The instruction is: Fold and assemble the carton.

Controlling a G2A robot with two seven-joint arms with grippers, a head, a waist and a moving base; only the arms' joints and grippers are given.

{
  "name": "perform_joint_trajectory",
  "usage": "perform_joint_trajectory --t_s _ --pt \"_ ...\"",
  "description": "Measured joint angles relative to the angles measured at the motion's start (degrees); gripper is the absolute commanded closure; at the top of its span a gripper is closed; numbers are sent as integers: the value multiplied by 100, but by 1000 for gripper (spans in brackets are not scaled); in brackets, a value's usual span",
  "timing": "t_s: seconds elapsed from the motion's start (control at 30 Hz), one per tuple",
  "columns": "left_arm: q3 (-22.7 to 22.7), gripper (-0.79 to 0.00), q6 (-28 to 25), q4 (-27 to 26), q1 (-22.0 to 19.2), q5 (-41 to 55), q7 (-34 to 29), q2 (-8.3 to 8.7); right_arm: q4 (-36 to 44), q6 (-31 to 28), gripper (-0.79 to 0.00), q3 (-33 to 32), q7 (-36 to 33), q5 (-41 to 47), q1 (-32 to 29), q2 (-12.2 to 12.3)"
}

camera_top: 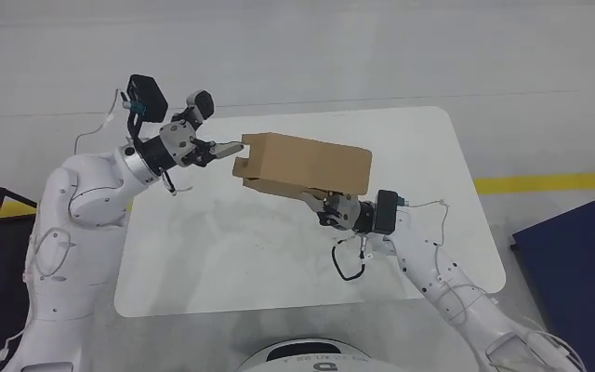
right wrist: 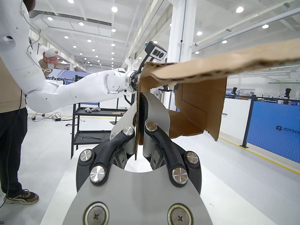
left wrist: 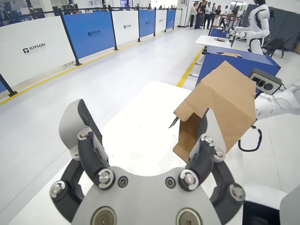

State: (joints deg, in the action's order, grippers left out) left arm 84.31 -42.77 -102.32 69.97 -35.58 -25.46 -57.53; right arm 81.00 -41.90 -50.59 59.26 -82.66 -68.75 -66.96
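Key relation: in the top view the carton [camera_top: 307,163] lies at 3 o'clock from my left claw [camera_top: 223,149], and its open near end meets that claw's tip
Long axis: runs roughly 9 to 3 across the top view, with the far end dipped slightly toward 4
Left claw: spread wide and gripping nothing; in its wrist view one finger [left wrist: 208,127] sits at the mouth of the open end, and the other stands out in free air
Right claw [camera_top: 325,203]: at the 6 o'clock edge of the carton, its fingers [right wrist: 152,108] pinched together on a thin cardboard wall
Nearer arm: the right already carries the load; the left is the free one at the open end, so I judge the next fold falls to it
Carton position: over the middle of the white table [camera_top: 418,270], toward its 12 o'clock side; it looks held up off the surface rather than resting on it
Carton look: plain brown corrugated board, popped open into a rectangular sleeve; both ends open, inside bare, end flaps loose and not tucked
Stage (my judgement): body squared up, ends not yet closed
Watch: a single-wall pinch may let the sleeve swing when I push on it
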Motion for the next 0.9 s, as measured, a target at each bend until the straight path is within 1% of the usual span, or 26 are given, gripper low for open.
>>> perform_joint_trajectory --t_s 0.1,0.27,0.47,0.67,0.9 --pt "-105 -785 128 -43 -56 -313 -77 0 0 0 0 0 1 0 0 0" --pt "-327 -785 108 -36 -147 -555 -146 -7 0 0 0 0 1 0 0 0" --pt "-529 -785 3 -165 -170 -619 -282 -1 0 0 0 0 1 0 0 0" --pt "-713 -785 94 -337 -193 -698 -356 -5 0 0 0 0 1 0 0 0" --pt "-905 -785 162 -385 -270 -681 -428 -13 0 0 0 0 1 0 0 0"
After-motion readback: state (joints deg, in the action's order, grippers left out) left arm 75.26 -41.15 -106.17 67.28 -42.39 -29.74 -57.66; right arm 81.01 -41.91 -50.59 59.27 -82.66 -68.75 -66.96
